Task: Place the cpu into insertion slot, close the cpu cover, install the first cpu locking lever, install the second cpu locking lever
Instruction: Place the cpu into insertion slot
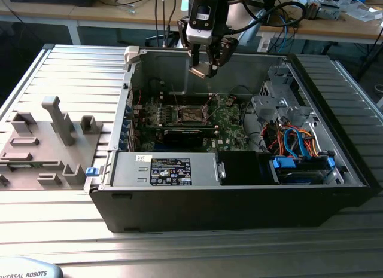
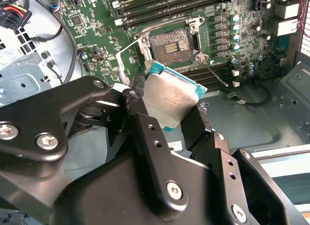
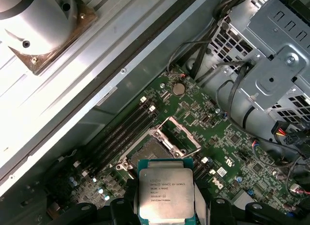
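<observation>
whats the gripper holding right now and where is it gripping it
The gripper is shut on the cpu, pinching it by two opposite side edges; the chip is not yet in the insertion slot.

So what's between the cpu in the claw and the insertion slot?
Only open air. In the exterior view the cpu, gripped in the claw, hangs above the insertion slot with nothing in the gap.

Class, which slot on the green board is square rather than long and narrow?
The insertion slot, a metal-rimmed square recess near the cpu held in the tool; the memory slots flanking it are long, narrow strips.
</observation>
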You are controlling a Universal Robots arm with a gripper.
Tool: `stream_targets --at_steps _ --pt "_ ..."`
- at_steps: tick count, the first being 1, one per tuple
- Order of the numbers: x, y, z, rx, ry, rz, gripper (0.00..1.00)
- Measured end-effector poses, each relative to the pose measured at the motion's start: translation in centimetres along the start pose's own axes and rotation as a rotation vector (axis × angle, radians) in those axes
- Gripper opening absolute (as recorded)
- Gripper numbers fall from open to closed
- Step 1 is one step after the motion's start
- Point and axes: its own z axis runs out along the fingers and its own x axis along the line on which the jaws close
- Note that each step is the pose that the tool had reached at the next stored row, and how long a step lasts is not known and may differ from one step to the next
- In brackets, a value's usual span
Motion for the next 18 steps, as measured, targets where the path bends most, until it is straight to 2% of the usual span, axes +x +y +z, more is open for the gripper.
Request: stream_targets --at_steps 18 --pt "0.00 0.00 0.00 -0.0003 -0.0016 0.020 0.54"
